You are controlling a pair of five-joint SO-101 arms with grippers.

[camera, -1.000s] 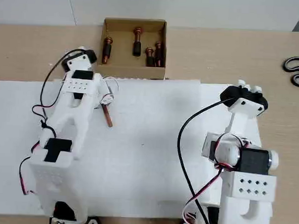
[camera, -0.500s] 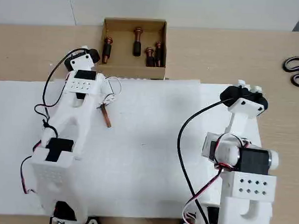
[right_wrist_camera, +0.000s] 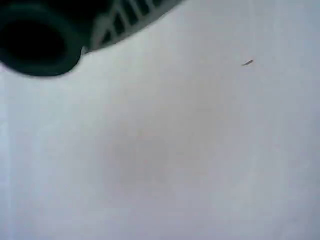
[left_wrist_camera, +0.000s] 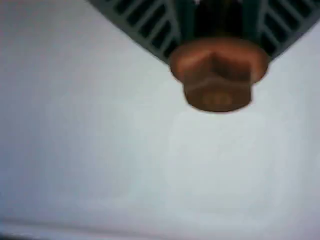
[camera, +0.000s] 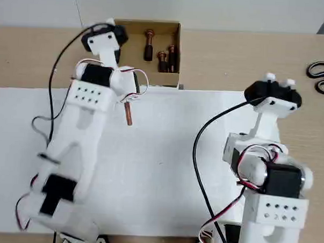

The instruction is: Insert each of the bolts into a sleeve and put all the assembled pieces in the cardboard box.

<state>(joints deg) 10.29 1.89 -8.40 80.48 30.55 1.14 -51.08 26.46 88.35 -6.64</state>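
Left hand (camera: 129, 94) clenched on a bolt (camera: 129, 113), which hangs clear of the white sheet (camera: 165, 170). Since a second ago it has risen and moved toward 12 o'clock. The cardboard box (camera: 179, 47) lies just beyond. I judge the drop-off is not near yet.

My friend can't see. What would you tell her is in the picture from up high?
The left gripper holds a copper bolt over a white sheet, near a cardboard box holding assembled pieces. The right arm stands at the sheet's other side.
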